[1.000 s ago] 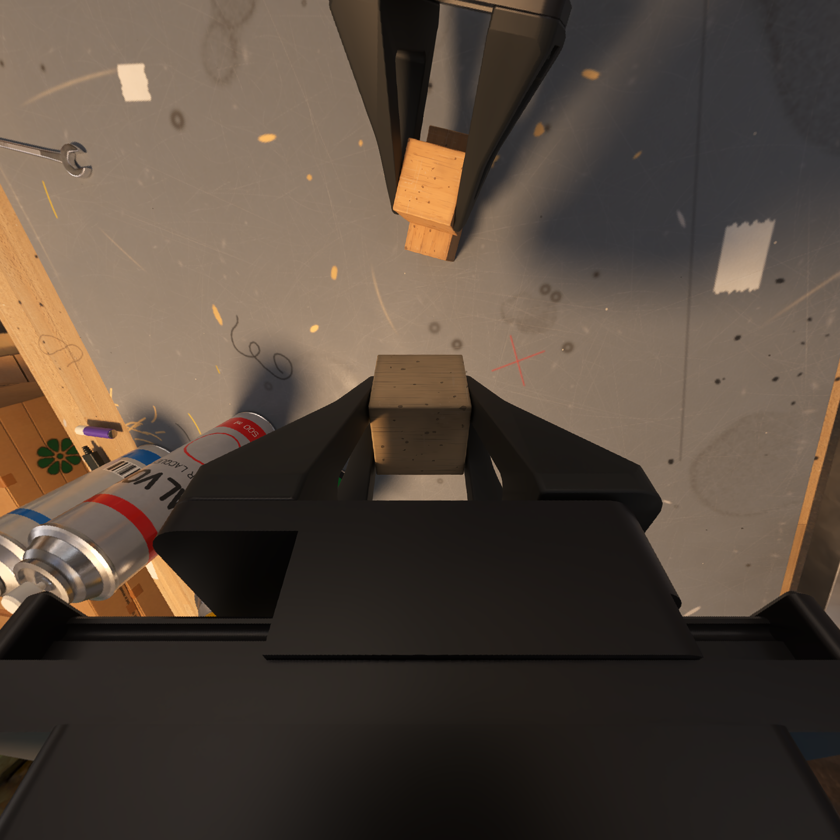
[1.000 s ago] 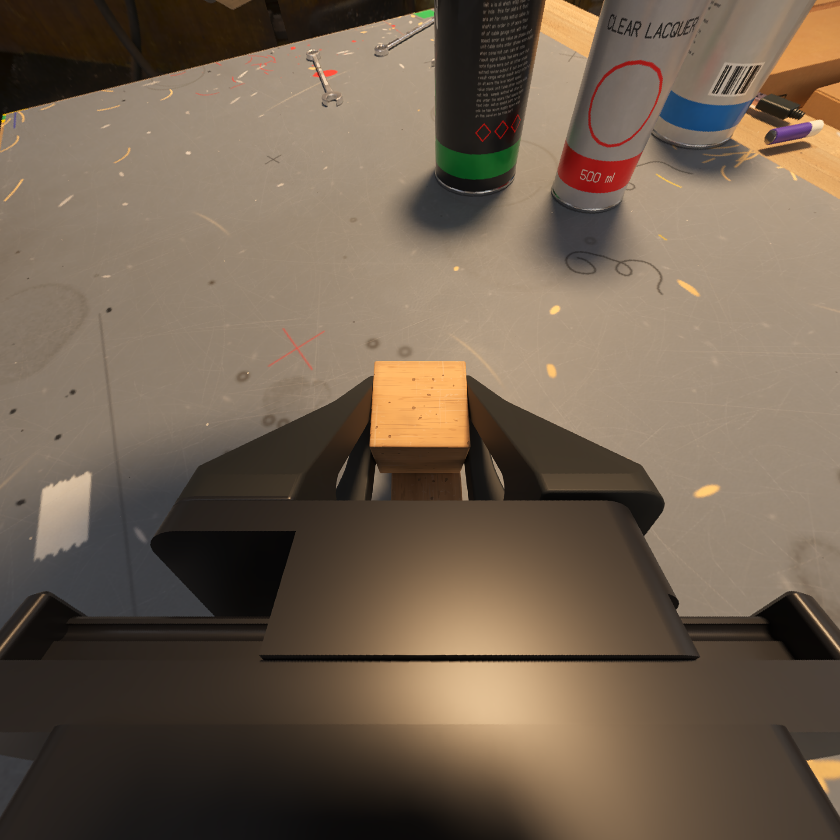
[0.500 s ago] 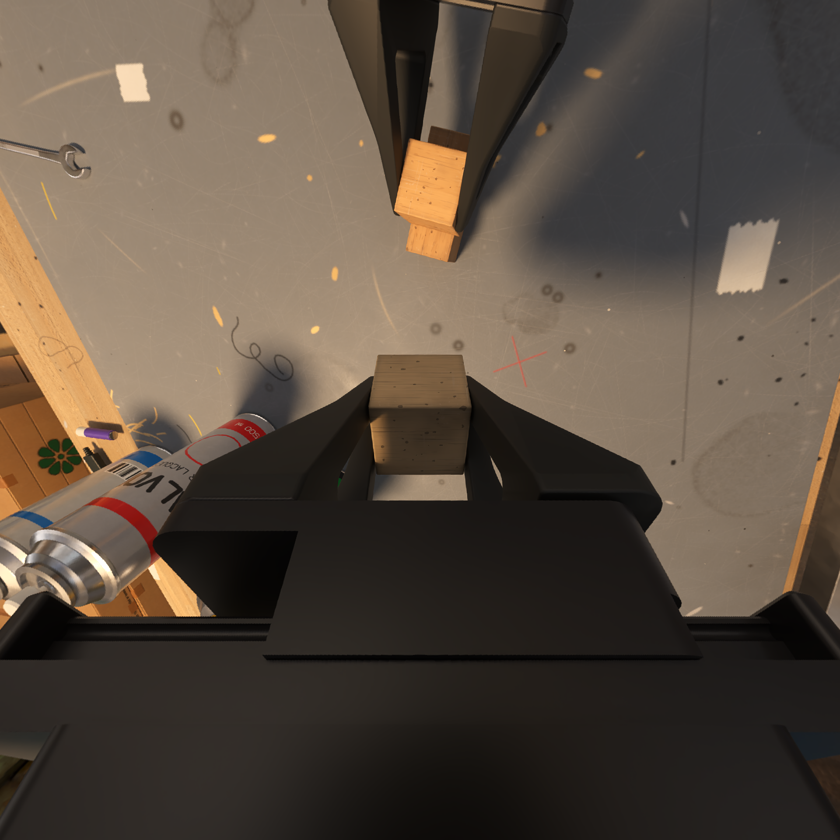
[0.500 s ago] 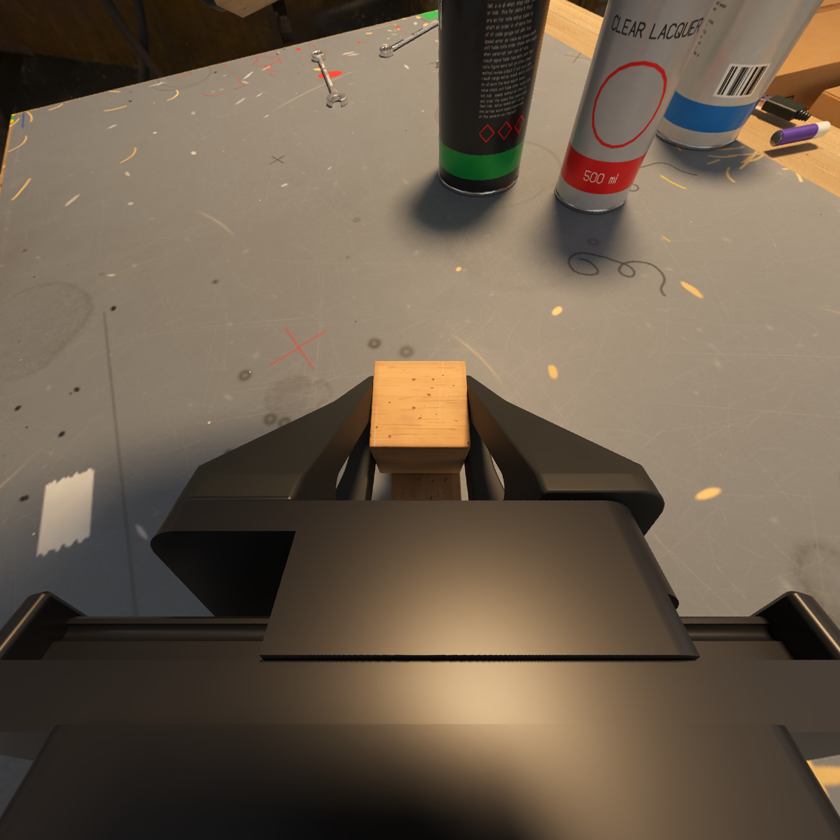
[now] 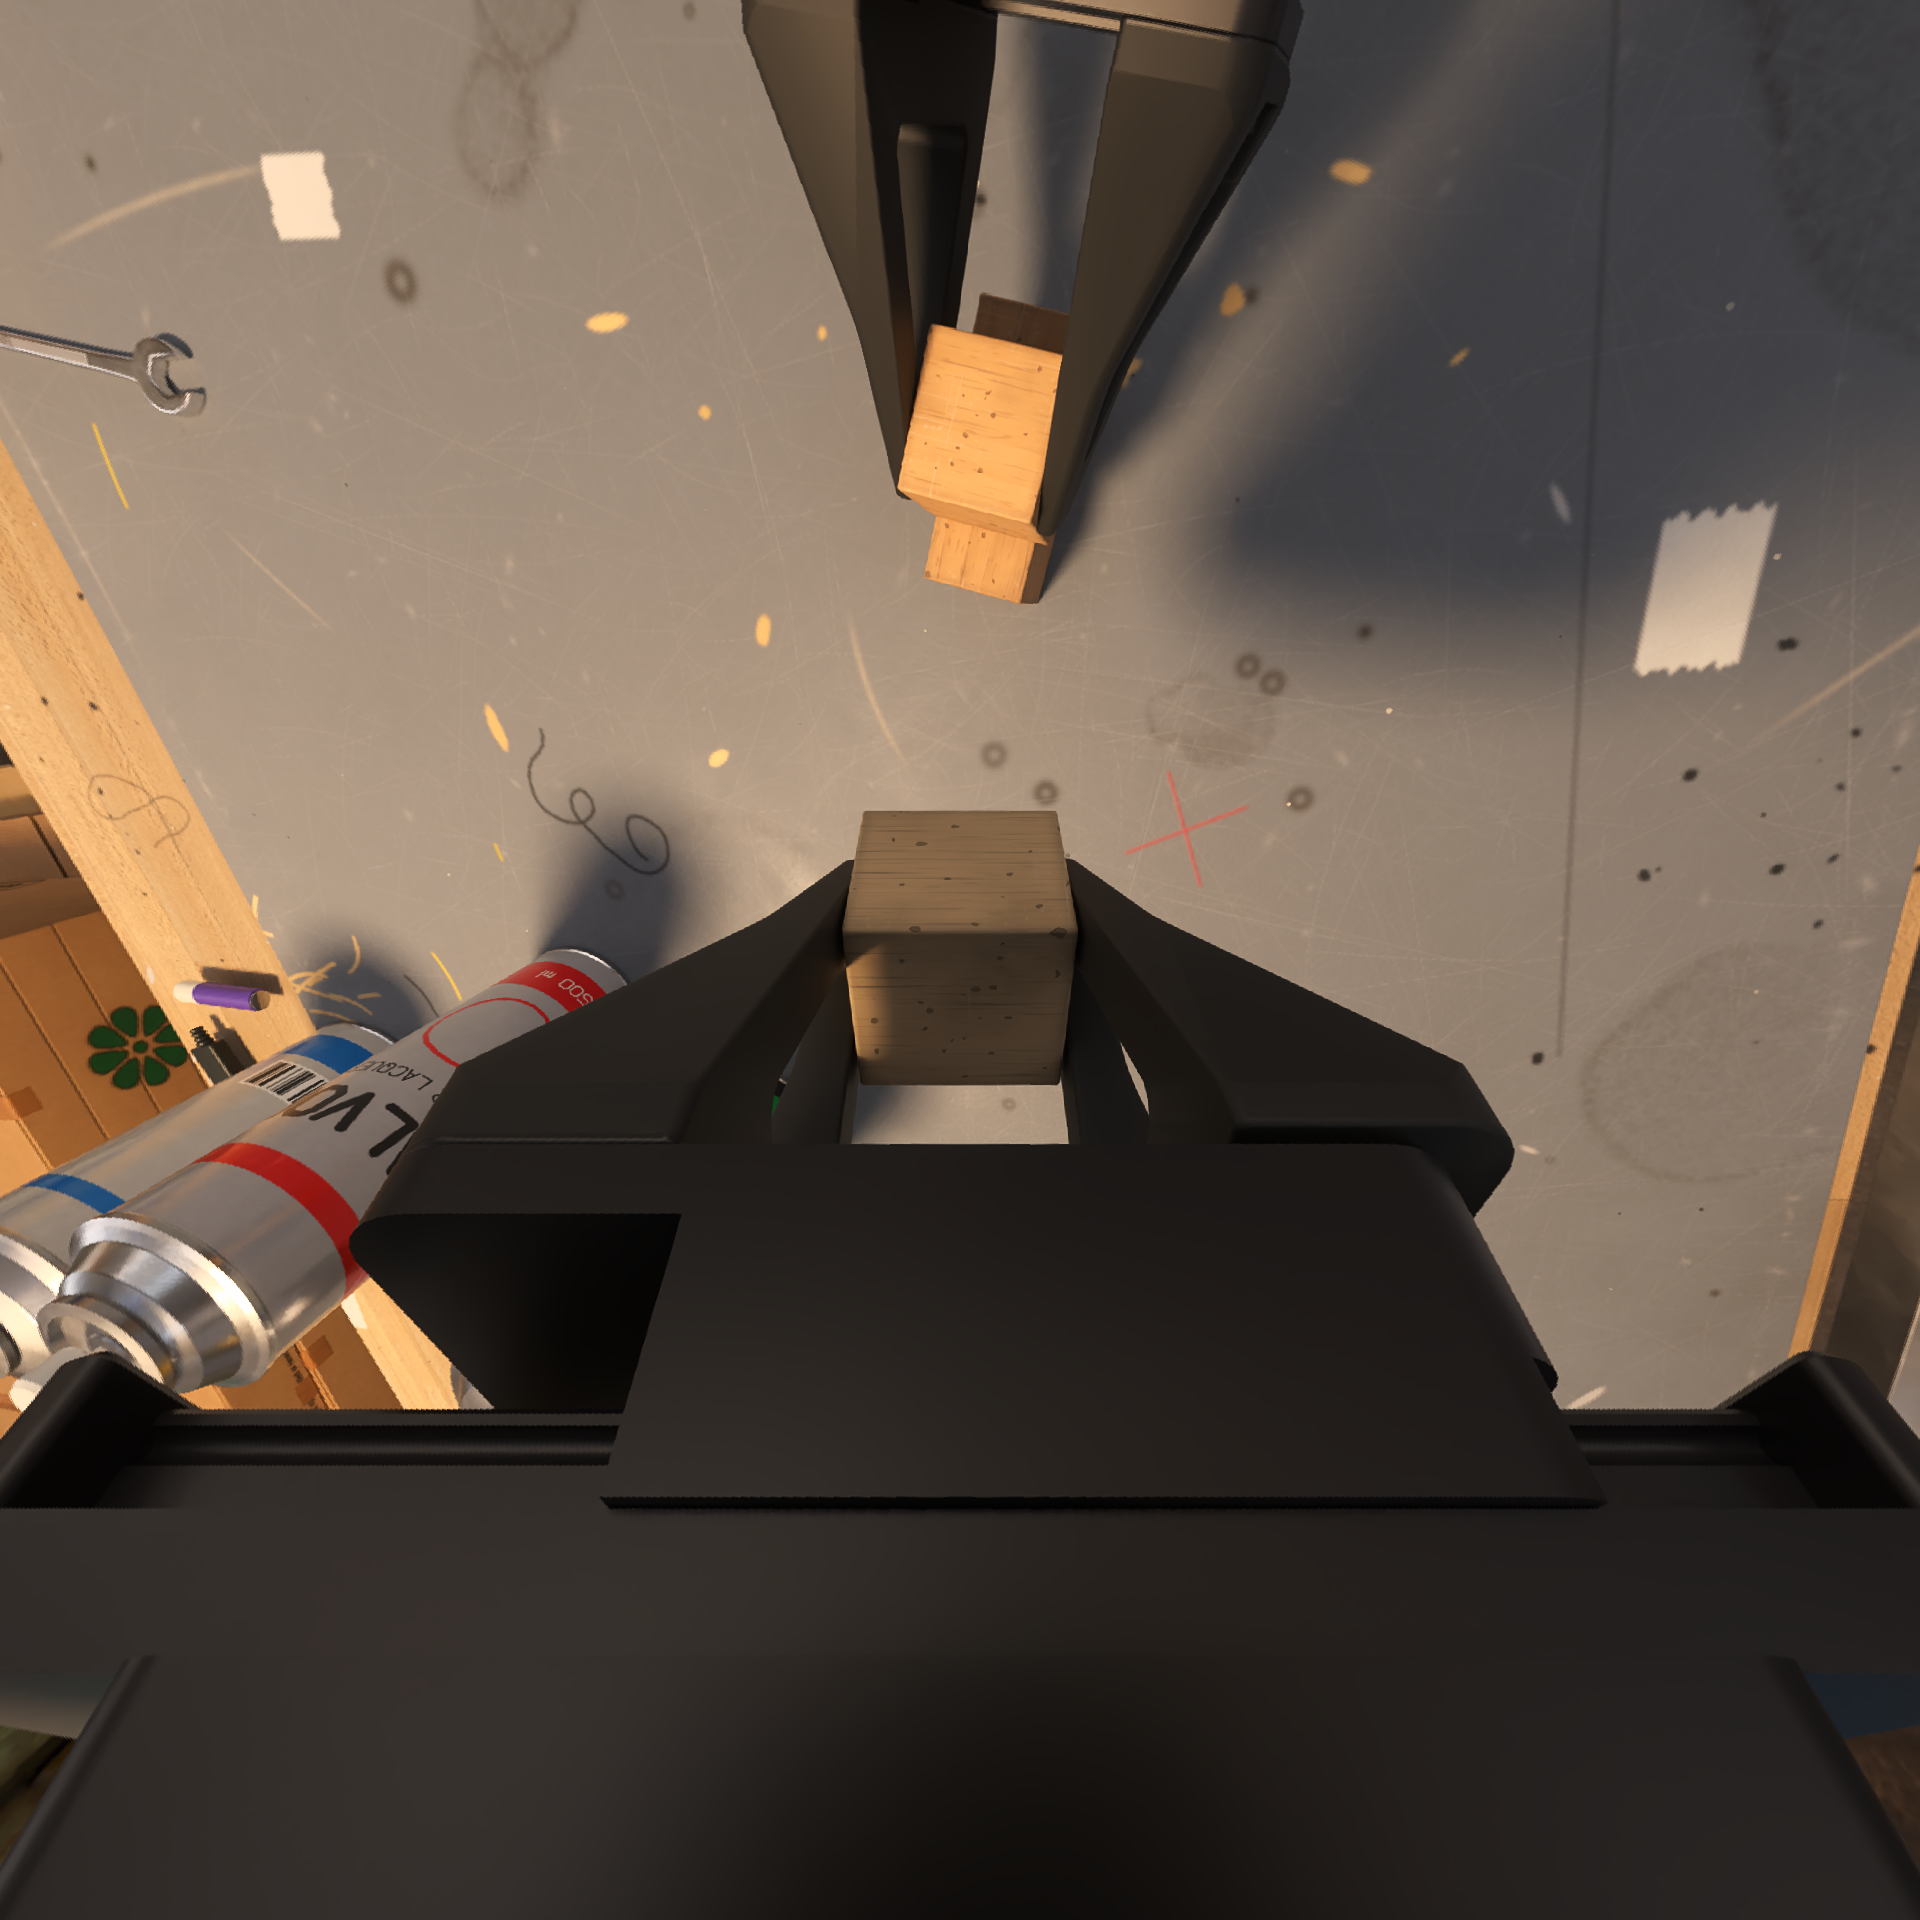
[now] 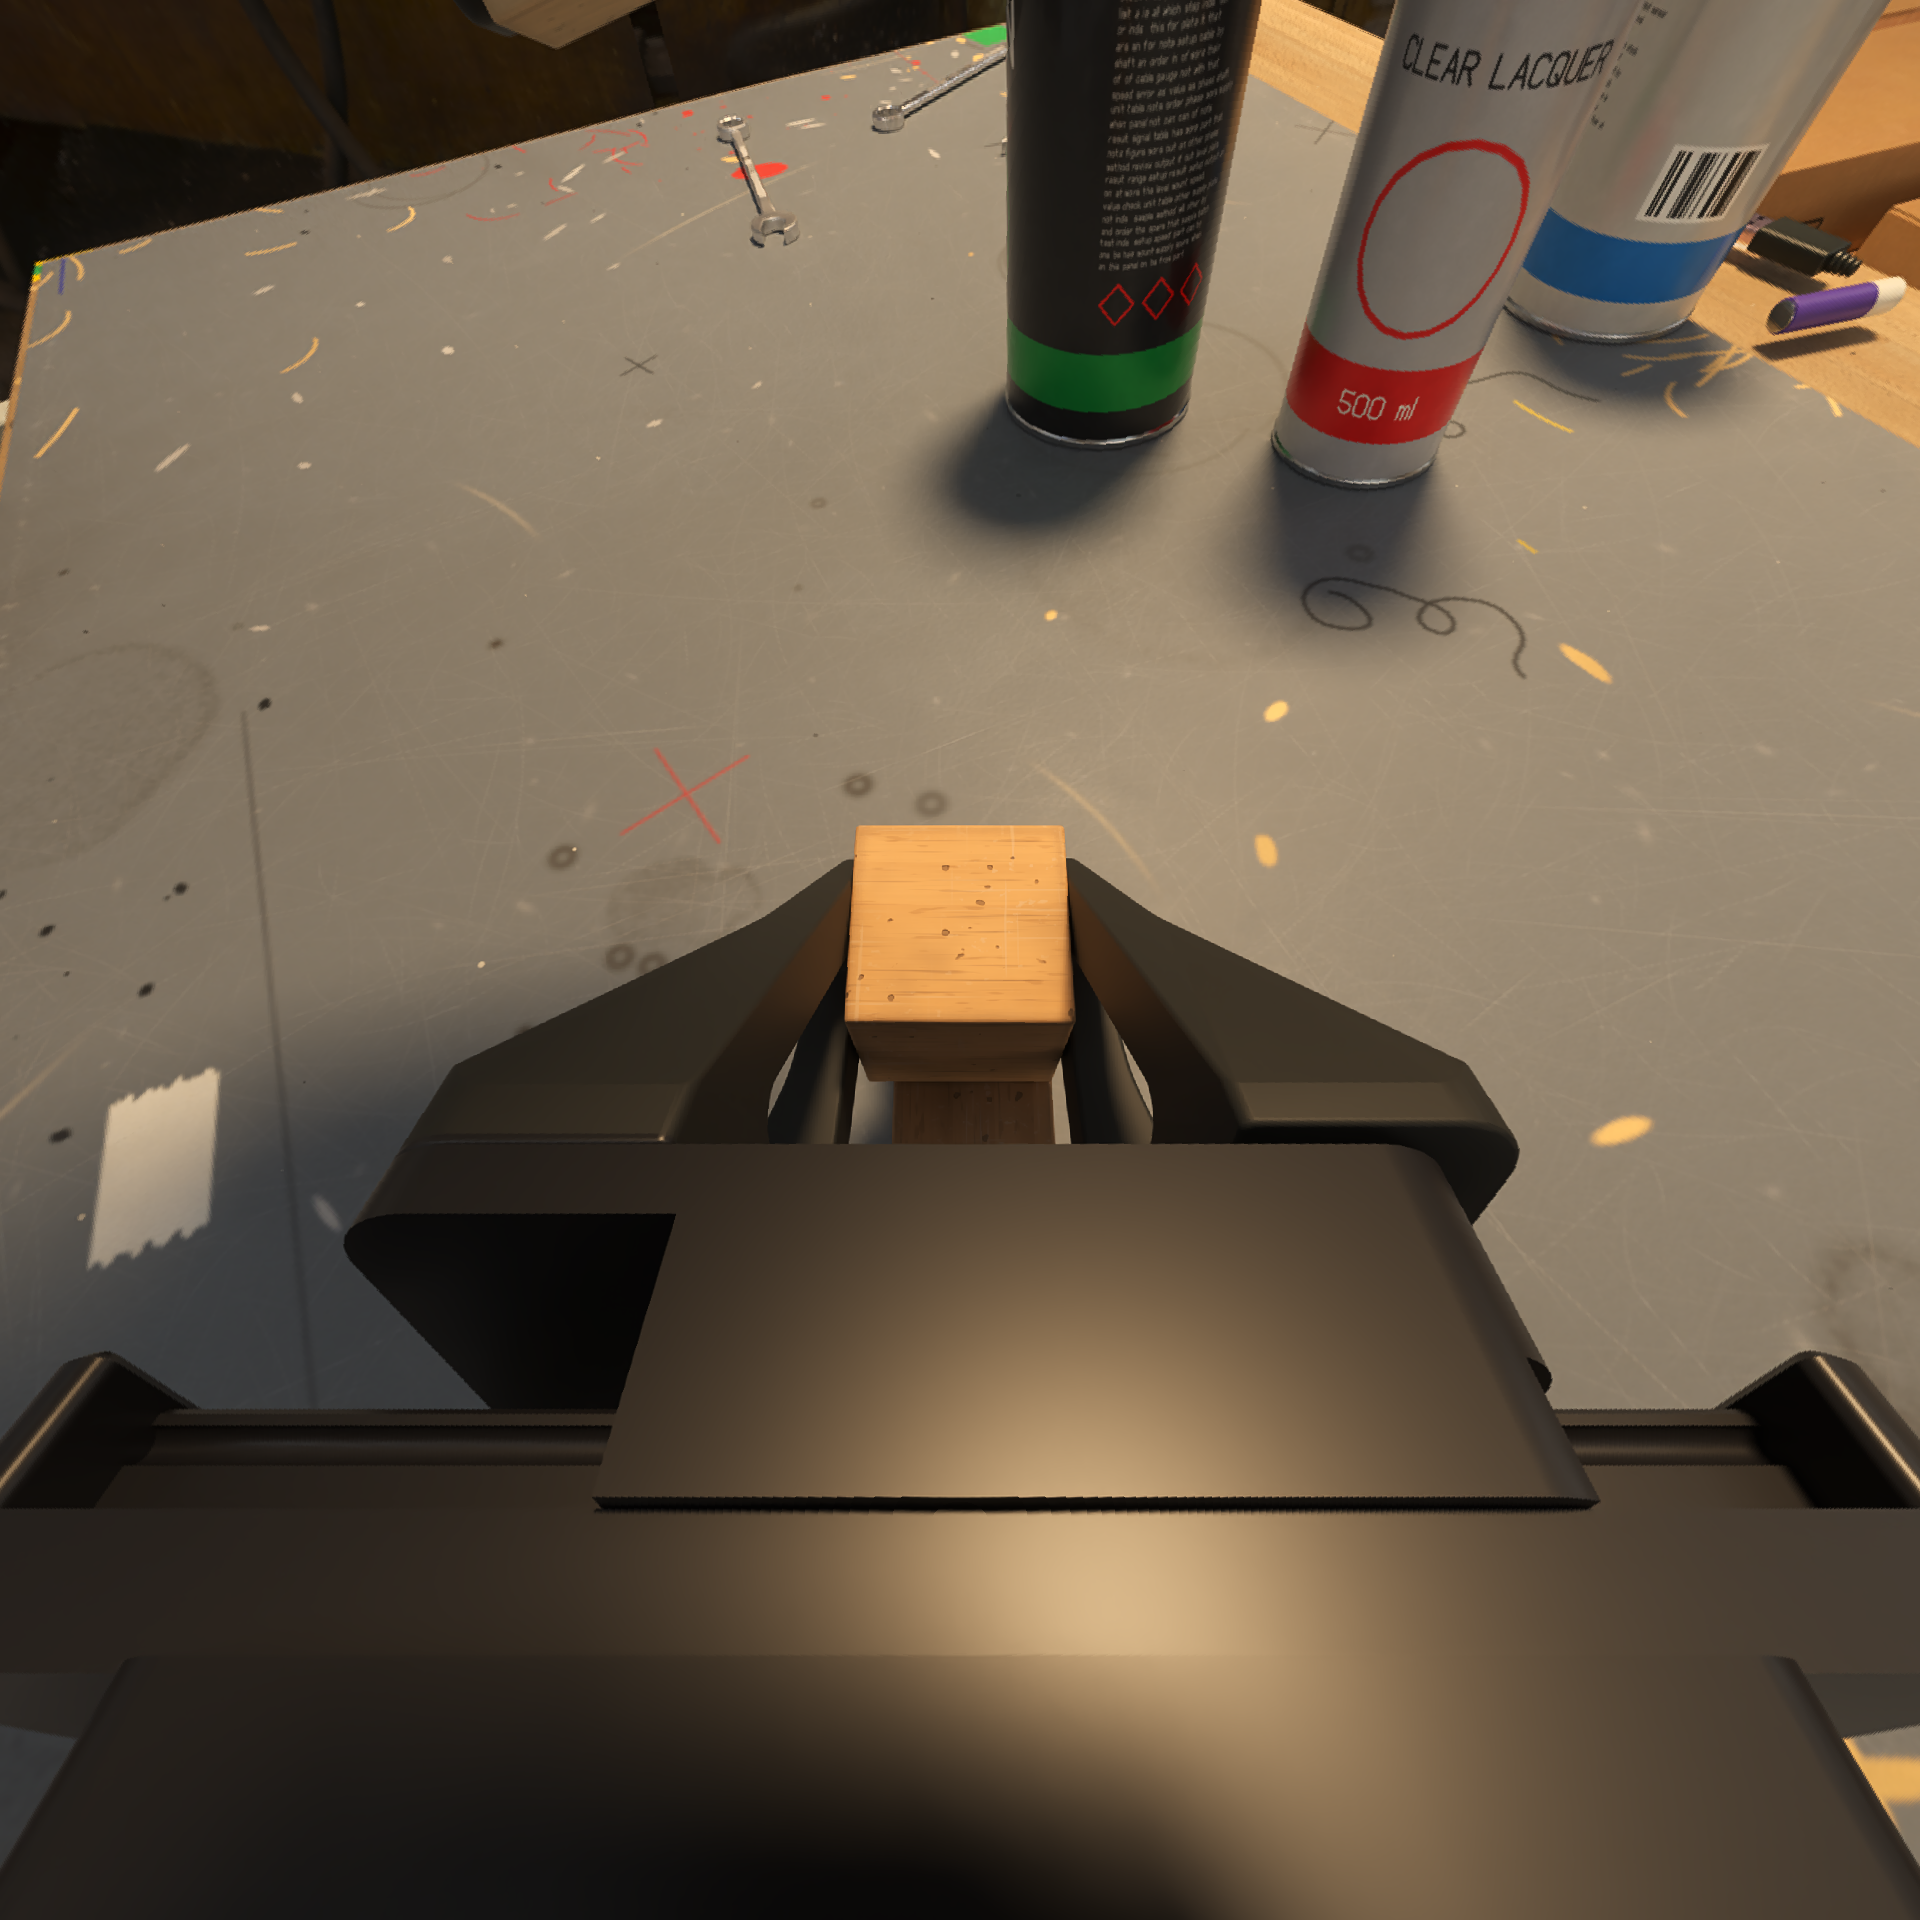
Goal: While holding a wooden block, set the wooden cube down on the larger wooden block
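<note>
Closest in the left wrist view, the left gripper point(image 5: 961, 883) sits at frame centre with both fingers pressed flat on the sides of a wooden block point(image 5: 956, 945), which is in shade and hangs clear above the grey bench top point(image 5: 1455, 644). That covers the "holding a block" half of the task.

The right wrist view is much the same. The right gripper point(image 6: 961, 883) is clamped on the wooden cube point(image 6: 961, 935) at frame centre, and a strip of the larger wooden block point(image 6: 971, 1112) peeks out right below it (only a sliver shows, so its real size is hard to judge). From the left camera, this pair shows at the top centre of the frame, with the cube stacked over the lower piece and roughly lined up. Whether the two are touching or a hair apart can't be told from either view.

So the placing step looks nearly finished. The next move probably calls for confirming contact, then opening the right fingers gently and pulling straight back so the cube isn't dragged off. The left grip needs to hold firm throughout.

Further out, three spray cans point(image 6: 1101, 260) stand at the upper right of the right wrist view, and a wrench point(image 6: 764, 182) lies at top centre, well out of the way.
</note>
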`<state>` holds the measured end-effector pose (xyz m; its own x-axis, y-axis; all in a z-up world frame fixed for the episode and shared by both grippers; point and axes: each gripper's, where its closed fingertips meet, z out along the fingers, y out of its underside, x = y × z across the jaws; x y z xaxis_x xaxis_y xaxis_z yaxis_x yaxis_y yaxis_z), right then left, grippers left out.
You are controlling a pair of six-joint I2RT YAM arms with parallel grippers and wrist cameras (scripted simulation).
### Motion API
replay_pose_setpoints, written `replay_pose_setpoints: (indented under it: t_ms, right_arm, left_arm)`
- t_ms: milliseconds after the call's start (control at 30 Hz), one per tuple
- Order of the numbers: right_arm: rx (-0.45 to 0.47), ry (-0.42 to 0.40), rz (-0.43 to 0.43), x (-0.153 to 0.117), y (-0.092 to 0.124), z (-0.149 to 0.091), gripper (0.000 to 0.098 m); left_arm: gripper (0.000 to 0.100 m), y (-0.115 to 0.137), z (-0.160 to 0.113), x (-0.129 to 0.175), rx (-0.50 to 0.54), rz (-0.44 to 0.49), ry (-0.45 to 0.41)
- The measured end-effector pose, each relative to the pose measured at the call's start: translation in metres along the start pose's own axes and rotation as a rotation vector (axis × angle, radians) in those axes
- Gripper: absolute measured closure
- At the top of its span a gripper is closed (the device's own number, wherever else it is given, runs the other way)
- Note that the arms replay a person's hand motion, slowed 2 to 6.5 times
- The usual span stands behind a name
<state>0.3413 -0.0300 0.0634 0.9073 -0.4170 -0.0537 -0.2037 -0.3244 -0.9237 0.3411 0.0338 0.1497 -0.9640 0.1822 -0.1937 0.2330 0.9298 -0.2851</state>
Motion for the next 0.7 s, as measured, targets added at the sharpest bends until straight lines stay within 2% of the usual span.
replay_pose_setpoints:
  t_ms: [267,533,700]
  right_arm:
    - [0.002,-0.002,0.000,0.0001,-0.0003,-0.0001,0.0678]
    - [0.020,-0.004,0.001,-0.0003,-0.0035,-0.0021,0.0582]
    - [0.020,0.024,-0.005,-0.0001,-0.0057,-0.0074,0.0507]
  left_arm:
    - [0.071,0.0001,0.0003,-0.0005,-0.002,0.000,0.000]
    - [0.071,-0.0011,0.0016,-0.0012,-0.002,0.002,0.002]
    - [0.071,-0.0040,0.0026,-0.0024,-0.002,0.000,0.006]
